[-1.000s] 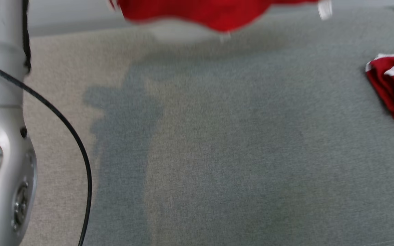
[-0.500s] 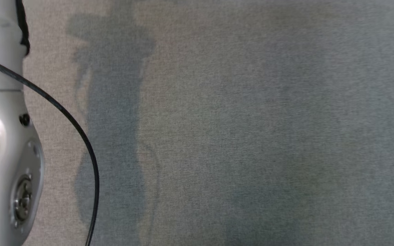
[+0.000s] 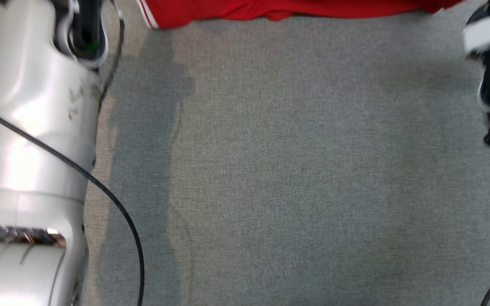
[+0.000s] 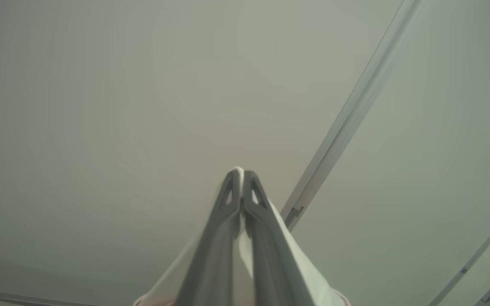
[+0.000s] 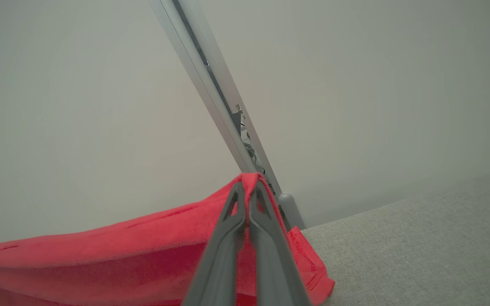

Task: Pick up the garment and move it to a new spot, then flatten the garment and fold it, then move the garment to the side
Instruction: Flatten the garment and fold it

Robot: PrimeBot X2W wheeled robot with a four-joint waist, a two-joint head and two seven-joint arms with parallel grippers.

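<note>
The left gripper (image 4: 241, 172) is clenched on a fold of pale cloth (image 4: 304, 272) (the garment's white trim or its inside face, I'd guess). The right gripper (image 5: 248, 183) is pinched tight on a red corner of the same garment (image 5: 134, 255). From where I stand, the garment hangs stretched wide between the two along the far side of the worktop (image 3: 296, 170), its striped edge (image 3: 149, 17) towards the worktop's left. From the right wrist, its lower corner looks to rest on the worktop's far edge. Whether the whole hem touches, I cannot tell.

A second ago the cloth was a blurred, bunched shape above the worktop's far edge. Half a second ago the head view looked down at the middle of the worktop. Now the lower edge runs straight and taut. Much of that is the arms lowering the cloth, the left forearm (image 3: 36, 127) moving with it. The cloth's shape, though, is truly different: spread rather than bunched.

I judge the carry to a new spot nearly done and the flattening begun. Laying the garment down across the worktop's far part should come next, then the fold.
</note>
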